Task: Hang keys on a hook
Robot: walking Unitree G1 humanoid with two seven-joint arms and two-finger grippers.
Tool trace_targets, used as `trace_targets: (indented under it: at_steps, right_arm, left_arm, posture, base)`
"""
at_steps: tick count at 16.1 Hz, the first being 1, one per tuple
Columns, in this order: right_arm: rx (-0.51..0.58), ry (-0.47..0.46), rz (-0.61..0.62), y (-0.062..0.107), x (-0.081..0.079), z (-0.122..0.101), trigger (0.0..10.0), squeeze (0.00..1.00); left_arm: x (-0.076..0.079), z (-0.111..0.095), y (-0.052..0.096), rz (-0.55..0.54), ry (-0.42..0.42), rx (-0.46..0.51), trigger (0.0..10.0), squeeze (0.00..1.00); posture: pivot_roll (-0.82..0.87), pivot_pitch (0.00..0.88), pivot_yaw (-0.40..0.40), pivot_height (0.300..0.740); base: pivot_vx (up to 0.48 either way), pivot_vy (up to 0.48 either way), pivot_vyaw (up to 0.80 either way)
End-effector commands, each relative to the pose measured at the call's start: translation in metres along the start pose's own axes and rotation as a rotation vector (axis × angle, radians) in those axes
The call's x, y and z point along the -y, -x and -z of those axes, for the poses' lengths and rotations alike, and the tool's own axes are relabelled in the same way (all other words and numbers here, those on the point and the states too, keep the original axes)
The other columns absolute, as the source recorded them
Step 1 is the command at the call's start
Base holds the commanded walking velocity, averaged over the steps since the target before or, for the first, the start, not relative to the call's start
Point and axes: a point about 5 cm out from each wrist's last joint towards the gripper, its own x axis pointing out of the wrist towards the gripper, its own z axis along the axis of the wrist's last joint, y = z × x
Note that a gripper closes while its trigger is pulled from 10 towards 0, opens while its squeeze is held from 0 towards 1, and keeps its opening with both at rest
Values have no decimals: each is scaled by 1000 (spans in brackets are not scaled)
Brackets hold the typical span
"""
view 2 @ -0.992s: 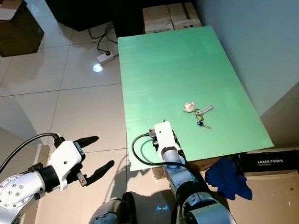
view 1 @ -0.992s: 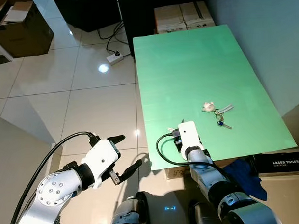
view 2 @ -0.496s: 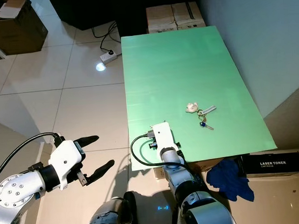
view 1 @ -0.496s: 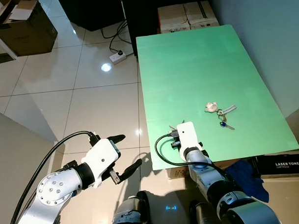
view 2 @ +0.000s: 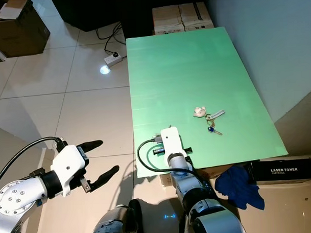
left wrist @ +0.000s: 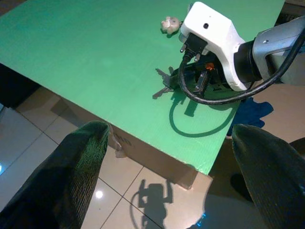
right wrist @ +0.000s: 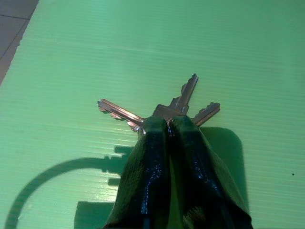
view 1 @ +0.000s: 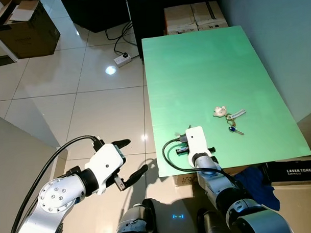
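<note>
Bright overhead light, sharp focus; lamp glare on floor tiles (view 1: 109,70); crisp cable shadow on green board (right wrist: 143,57).

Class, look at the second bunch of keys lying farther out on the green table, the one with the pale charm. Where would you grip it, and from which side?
Grip the key bunch at its ring, between the pale charm and the blue-headed key, probably coming straight down from above. It lies flat on the green table, splayed out, so a side approach offers nothing to pinch.

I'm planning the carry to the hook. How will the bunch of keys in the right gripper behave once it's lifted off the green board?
The keys fan out three ways from the shut right gripper, so they probably hang loose and will swing and droop. Bare metal pinched between narrow fingertips may slip or pivot. They look small and thin, so likely light on leaving the green board.
</note>
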Motion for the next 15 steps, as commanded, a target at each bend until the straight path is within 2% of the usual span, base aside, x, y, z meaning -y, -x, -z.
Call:
trace_targets:
  at_steps: [1,4,6,8,10,12,14,15]
  right_arm:
    - [-13,-20,7,1,-1,3,0,0]
    - [25,-31,36,1,3,-1,0,0]
    - [88,-40,70,1,14,-8,0,0]
    - [164,-33,113,3,29,-16,0,0]
    - [252,25,132,7,41,-28,0,0]
    - [354,171,134,15,51,-44,0,0]
    - [430,430,177,29,61,-57,0,0]
    - [438,458,185,31,62,-59,0,0]
  left_arm:
    - [1,3,2,12,8,-14,10000,0]
    - [2,4,0,8,9,-9,10000,0]
    - [-1,5,-2,-11,11,-2,10000,0]
    - [-9,4,-6,-81,34,26,10000,0]
    - [-20,-2,-13,-184,88,88,10000,0]
    - [-35,-8,-20,-318,146,157,10000,0]
    - [-47,-13,-26,-410,201,224,10000,0]
    - [-47,-13,-26,-410,203,226,10000,0]
  posture:
    - [140,222,135,740]
    - [125,206,133,740]
    - [93,188,122,740]
    - [52,168,106,740]
    - [23,149,94,740]
    - [-8,135,83,740]
    - [-40,115,77,740]
    - [-44,112,78,740]
  base:
    - [0,0,0]
    - [0,0,0]
    - [0,0,0]
    - [0,0,0]
    - [0,0,0]
    - [0,0,0]
    - [0,0,0]
    - [0,0,0]
